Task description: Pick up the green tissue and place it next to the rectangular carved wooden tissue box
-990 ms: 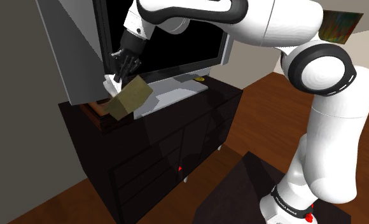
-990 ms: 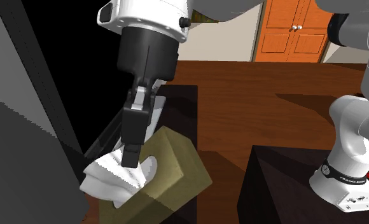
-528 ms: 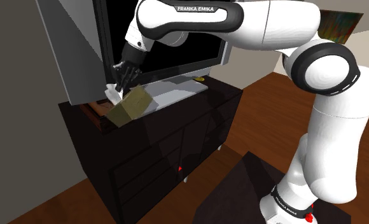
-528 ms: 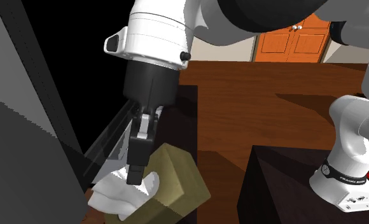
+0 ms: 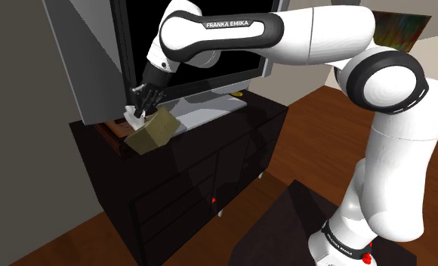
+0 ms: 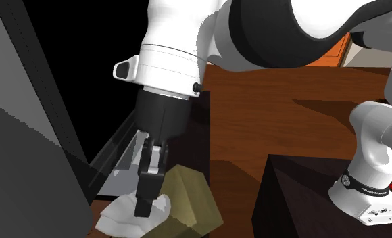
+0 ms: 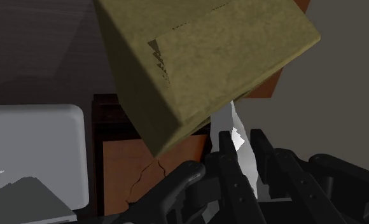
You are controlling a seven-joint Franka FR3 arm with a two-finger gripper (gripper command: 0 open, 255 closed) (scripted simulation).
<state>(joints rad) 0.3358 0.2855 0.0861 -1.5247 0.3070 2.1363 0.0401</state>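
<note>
As the gripper [image 6: 146, 203], clamped on the white tuft [image 6: 120, 215] of the olive-green tissue box [image 6: 191, 199], holds it tilted just over the brown wooden box [image 7: 139, 172] on the dark counter [image 5: 210, 143], placement seems underway, calling for lowering it alongside, then release.

One olive tissue box [image 5: 154, 130], one television [image 5: 214, 79]

Arm [image 5: 323, 34] is showing glossy white shells; dark bands are ringing the joints [image 5: 382, 85]. White "FRANKA EMIKA" lettering [image 5: 230, 24] is running along a black band. Fingers [image 6: 146, 193] are showing all black. Red marks are dotting the base [image 6: 367, 196].
</note>
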